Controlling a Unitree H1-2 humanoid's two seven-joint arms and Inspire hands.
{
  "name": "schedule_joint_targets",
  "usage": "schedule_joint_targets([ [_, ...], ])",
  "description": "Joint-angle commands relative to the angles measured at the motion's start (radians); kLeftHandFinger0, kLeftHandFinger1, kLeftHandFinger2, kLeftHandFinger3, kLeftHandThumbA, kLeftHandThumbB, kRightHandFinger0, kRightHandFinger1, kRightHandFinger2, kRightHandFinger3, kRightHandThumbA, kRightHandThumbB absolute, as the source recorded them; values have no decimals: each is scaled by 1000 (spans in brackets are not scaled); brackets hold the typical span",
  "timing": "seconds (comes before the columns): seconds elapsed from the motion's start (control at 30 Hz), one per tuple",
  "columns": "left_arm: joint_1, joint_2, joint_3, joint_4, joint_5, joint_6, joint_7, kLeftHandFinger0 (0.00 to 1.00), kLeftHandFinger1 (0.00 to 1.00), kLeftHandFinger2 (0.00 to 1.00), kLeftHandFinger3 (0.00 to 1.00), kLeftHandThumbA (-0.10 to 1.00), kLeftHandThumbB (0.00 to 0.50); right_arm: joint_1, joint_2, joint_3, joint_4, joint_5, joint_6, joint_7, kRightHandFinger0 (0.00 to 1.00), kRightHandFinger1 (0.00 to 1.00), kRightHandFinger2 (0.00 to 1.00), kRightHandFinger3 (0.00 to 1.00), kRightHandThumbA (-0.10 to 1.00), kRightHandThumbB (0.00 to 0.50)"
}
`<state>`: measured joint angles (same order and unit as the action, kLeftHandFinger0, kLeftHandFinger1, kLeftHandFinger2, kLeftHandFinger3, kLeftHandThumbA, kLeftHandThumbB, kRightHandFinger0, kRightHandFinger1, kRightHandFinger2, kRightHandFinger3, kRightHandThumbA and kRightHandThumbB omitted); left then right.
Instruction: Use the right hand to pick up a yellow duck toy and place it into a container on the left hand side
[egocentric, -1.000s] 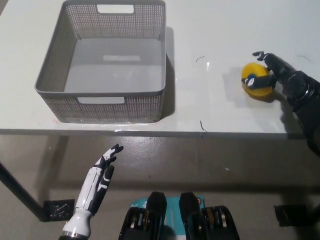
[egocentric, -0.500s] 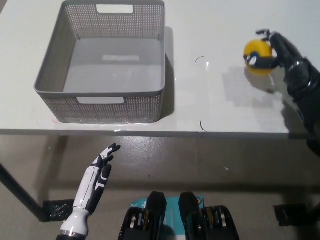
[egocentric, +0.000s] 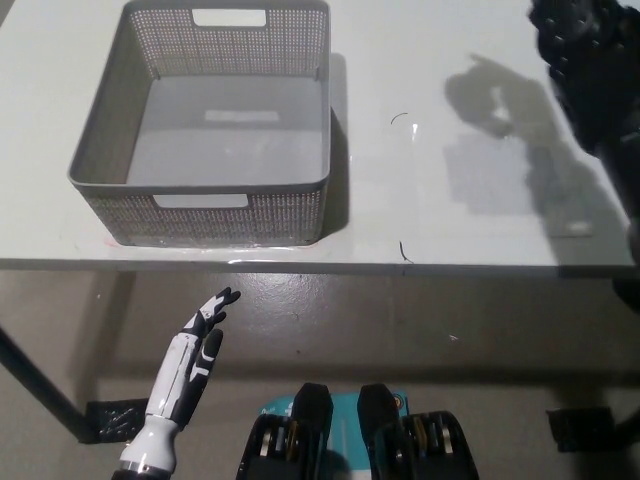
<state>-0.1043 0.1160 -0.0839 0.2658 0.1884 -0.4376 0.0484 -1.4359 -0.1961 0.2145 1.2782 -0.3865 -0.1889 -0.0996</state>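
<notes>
You have the white tabletop (egocentric: 460, 230) spread across the upper view, with the grey mesh container (egocentric: 100, 160) standing on its left part, empty as far as you can see. The right robot hand (egocentric: 585, 60) is raised at the top right corner, casting a shadow on the tabletop; you cannot tell whether it holds anything. The yellow duck toy is not visible; judging by the raised hand, it may be in that grasp. That would put you in the carry step: next, swing leftward over the container and release. The left robot hand (egocentric: 205, 330) rests below the tabletop edge, fingers loosely apart, holding nothing.
</notes>
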Motion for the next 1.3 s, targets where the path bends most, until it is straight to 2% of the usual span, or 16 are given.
schedule_joint_targets([
  [0.0,-7,17,-6,-10,-2,-32,-8,1000,1000,1000,1000,1000,500,-119,52,-13,-43,29,-15,-34,1,447,809,894,-100,164],
  [0.07,-8,17,-8,-9,-8,-32,-14,1000,1000,1000,1000,1000,500,-138,76,-1,-40,16,-8,-42,181,448,736,810,-100,173],
  [0.1,-7,16,-8,-7,-11,-32,-16,1000,1000,1000,1000,1000,500,-147,92,9,-41,4,-1,-54,194,356,674,787,-100,177],
  [0.2,-11,16,-7,-2,-6,-29,-18,1000,1000,1000,1000,1000,500,-171,147,1,-29,22,-8,-46,3,285,732,853,-100,161],
  [0.27,-11,14,-9,0,-3,-25,-19,1000,1000,1000,1000,1000,500,-184,192,-1,-19,28,-6,-48,0,332,789,896,-100,165],
  [0.37,-11,12,-13,1,10,-26,-16,1000,1000,1000,1000,1000,500,-191,262,-6,4,37,-3,-58,0,301,699,757,-100,186],
  [0.53,-22,14,-18,-6,21,-17,-16,1000,1000,1000,1000,1000,500,-178,339,15,53,21,-18,-82,0,294,693,745,-100,169],
  [0.7,-28,15,-23,-6,24,-25,-19,1000,1000,1000,1000,1000,500,-133,375,27,81,15,-8,-85,38,386,770,860,-100,177],
  [0.73,-28,15,-24,-8,25,-24,-21,1000,1000,1000,1000,1000,500,-125,383,39,90,3,19,-87,212,577,950,1000,16,198],
  [0.77,-30,14,-25,-9,26,-23,-22,1000,1000,1000,1000,1000,500,-123,386,50,96,-5,42,-83,479,805,1000,1000,176,315],
  [0.8,-32,14,-26,-8,27,-24,-22,1000,1000,1000,1000,1000,500,-123,388,58,104,-7,69,-51,687,872,1000,1000,344,290],
  [0.83,-31,14,-27,-11,26,-22,-23,1000,1000,1000,1000,1000,500,-118,388,62,111,0,85,16,928,1000,1000,1000,579,379],
  [0.87,-30,13,-29,-13,23,-21,-25,1000,1000,1000,1000,1000,500,-113,385,73,114,1,112,96,1000,1000,1000,1000,772,425],
  [0.93,-34,14,-27,-12,22,-24,-23,1000,1000,1000,1000,1000,500,-110,378,99,112,-16,121,126,1000,1000,1000,1000,883,498],
  [1.03,-42,17,-30,-9,23,-32,-24,1000,1000,1000,1000,1000,500,-104,364,115,100,-19,127,129,1000,1000,1000,1000,1000,492],
  [1.27,-47,20,-32,-10,19,-32,-30,1000,1000,1000,1000,1000,500,-97,320,128,79,-18,131,126,1000,1000,1000,1000,1000,468],
])
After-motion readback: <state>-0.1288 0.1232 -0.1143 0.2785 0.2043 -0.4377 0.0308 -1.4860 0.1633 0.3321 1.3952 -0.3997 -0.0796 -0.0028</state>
